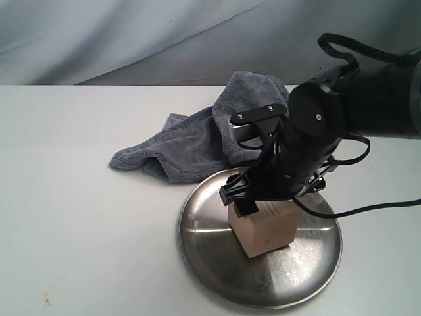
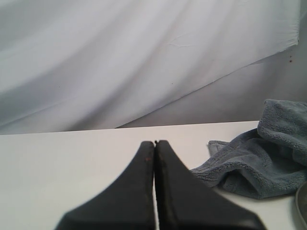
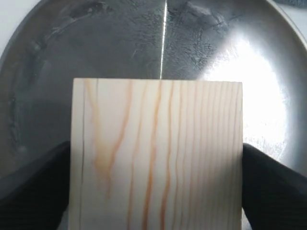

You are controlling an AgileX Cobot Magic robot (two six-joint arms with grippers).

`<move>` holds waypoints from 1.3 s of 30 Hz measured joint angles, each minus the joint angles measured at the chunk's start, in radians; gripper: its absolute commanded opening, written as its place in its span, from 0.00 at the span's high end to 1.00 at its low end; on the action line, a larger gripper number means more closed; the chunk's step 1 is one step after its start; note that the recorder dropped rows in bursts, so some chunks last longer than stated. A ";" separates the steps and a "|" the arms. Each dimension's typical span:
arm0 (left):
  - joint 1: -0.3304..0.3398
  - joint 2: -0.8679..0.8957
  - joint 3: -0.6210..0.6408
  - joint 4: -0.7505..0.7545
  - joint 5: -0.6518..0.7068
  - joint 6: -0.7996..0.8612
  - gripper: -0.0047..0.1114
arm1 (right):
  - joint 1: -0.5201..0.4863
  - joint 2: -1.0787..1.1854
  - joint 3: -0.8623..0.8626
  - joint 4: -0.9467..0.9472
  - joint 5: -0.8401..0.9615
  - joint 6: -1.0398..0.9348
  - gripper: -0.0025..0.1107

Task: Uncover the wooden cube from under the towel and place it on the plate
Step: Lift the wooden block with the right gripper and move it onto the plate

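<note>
The pale wooden cube (image 1: 266, 230) with visible grain is over the middle of the shiny silver plate (image 1: 210, 247), its lower edge at or just above the metal. My right gripper (image 1: 262, 203) comes down on it from above and is shut on it. In the right wrist view the cube (image 3: 158, 153) fills the gap between the two black fingers (image 3: 38, 187), with the plate (image 3: 96, 43) behind it. The dark blue-grey towel (image 1: 191, 148) lies crumpled just behind the plate. My left gripper (image 2: 154, 143) is shut on nothing, well above the bare table, with the towel (image 2: 259, 167) to one side.
The white tabletop (image 1: 79, 210) spreads wide on the left of the exterior view. A pale draped backdrop (image 1: 164, 33) hangs behind the table. A sliver of the plate's rim (image 2: 303, 206) shows in the left wrist view. The right arm's black cable (image 1: 368, 207) trails over the plate's right side.
</note>
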 measured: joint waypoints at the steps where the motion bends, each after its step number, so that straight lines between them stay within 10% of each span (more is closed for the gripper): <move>1: 0.000 0.000 0.000 0.000 0.000 0.000 0.96 | 0.000 0.000 0.010 0.007 -0.018 -0.018 0.51; 24: 0.000 0.000 0.000 0.000 0.000 0.000 0.96 | 0.000 0.000 0.038 0.018 -0.109 -0.121 0.50; 39: 0.000 0.000 0.000 0.000 0.000 0.000 0.96 | 0.000 0.000 0.038 0.018 -0.109 -0.121 0.20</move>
